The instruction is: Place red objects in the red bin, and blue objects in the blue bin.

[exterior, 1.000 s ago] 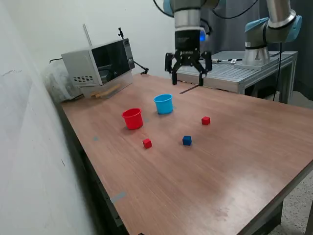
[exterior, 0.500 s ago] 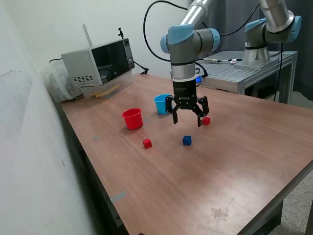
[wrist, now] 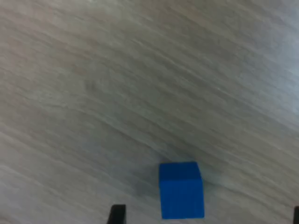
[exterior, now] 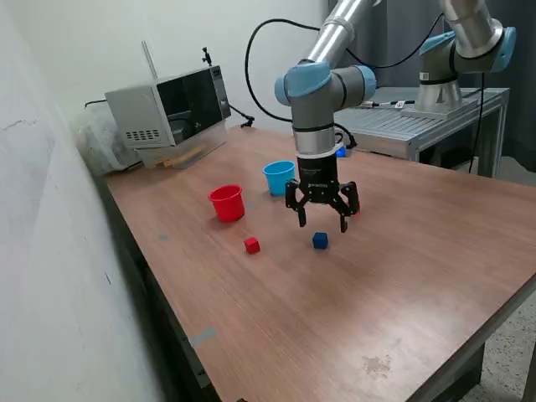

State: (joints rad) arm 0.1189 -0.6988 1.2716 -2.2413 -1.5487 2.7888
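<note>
Blue cube (exterior: 320, 240) sits on the table just below the wide-open, empty pincer (exterior: 322, 224).

Exterior view: high, oblique, wide over table (exterior: 402, 276). Wrist view: close, facing tabletop. Shared: blue cube (exterior: 320, 240) (wrist: 181, 190).

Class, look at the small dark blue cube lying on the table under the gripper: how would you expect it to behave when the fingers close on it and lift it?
The blue cube looks solid with flat faces, so it probably stays stiff and won't roll. It is tiny beside the open gripper, so likely light. If nudged, it may slide on the smooth table.
</note>
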